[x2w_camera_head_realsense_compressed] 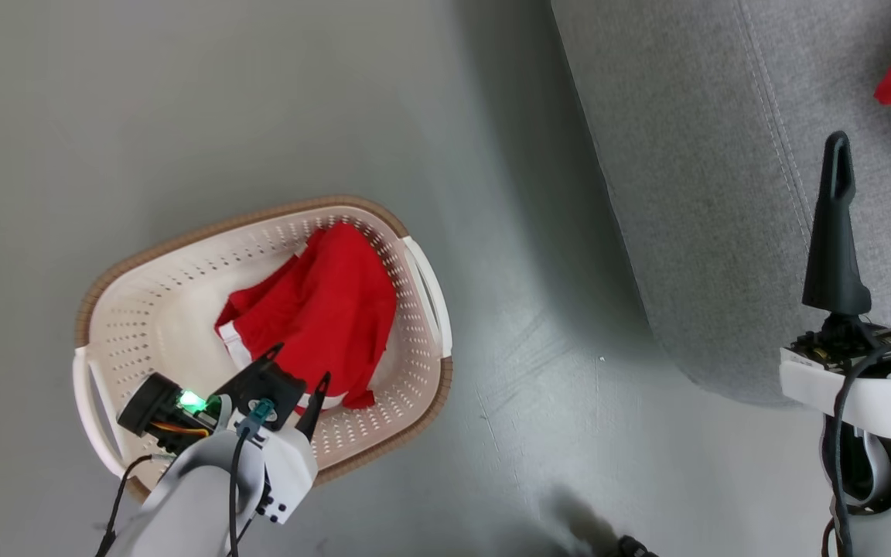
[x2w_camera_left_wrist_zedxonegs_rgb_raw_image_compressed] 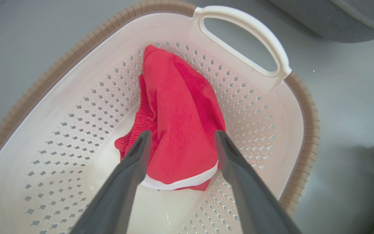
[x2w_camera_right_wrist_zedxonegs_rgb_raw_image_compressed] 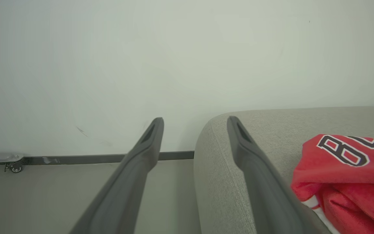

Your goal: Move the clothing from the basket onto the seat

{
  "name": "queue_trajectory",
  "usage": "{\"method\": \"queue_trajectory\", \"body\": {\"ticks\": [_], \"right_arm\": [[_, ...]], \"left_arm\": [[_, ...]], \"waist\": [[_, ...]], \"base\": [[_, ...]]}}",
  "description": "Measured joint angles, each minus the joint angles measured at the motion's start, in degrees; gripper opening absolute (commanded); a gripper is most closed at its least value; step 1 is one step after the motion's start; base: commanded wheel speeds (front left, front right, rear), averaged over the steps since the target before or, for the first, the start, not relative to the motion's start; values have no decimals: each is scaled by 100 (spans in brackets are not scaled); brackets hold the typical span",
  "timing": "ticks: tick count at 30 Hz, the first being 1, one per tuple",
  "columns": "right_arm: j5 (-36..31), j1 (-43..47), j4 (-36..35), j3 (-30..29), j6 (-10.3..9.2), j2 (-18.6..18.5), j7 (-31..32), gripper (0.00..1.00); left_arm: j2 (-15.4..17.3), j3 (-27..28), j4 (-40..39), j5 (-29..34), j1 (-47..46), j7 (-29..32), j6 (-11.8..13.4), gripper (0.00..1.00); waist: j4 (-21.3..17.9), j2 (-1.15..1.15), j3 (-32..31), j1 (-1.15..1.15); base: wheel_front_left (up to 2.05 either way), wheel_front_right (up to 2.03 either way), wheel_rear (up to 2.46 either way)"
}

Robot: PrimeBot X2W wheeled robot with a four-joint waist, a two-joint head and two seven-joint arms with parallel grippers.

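- Clothing (x2w_camera_left_wrist_zedxonegs_rgb_raw_image_compressed: 180, 120): one red garment lies heaped in the basket (x2w_camera_left_wrist_zedxonegs_rgb_raw_image_compressed: 76, 107), draped up the perforated wall below a handle (x2w_camera_left_wrist_zedxonegs_rgb_raw_image_compressed: 248, 29). A second red piece (x2w_camera_right_wrist_zedxonegs_rgb_raw_image_compressed: 346, 169) lies on the seat (x2w_camera_right_wrist_zedxonegs_rgb_raw_image_compressed: 255, 130).
- Handling, as judged: light, soft and limp. It should sag and trail when lifted rather than slip. Nothing fragile. A hanging fold could catch on the brown rim.
- Hold, as judged: the bunched middle of the heap, where the folds lie thickest. A pinch on the thin hem alone would leave most of the cloth dragging.
- Appearance: bright red fabric with a white band along the low hem and a gathered, elastic-looking edge on one side. The piece on the seat carries black lettering outlined in white.
- Left jaws: wide apart and empty, poised over the garment's low end with one finger to either side. Contact cannot be confirmed.
- Right jaws: wide apart and empty, held above the seat near the second piece.
- Basket stands on the grey floor (x2w_camera_head_realsense_compressed: 182, 116), near the seat but apart from it.
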Motion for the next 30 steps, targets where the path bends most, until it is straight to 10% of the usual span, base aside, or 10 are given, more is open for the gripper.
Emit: {"method": "queue_trajectory", "body": {"ticks": [30], "right_arm": [[372,-533,-140,221,0,3,-14,100]], "left_arm": [[292,205,883,178,-1060,300,364,100]], "waist": [[-648,0,1184,0]], "base": [[0,0,0]]}}
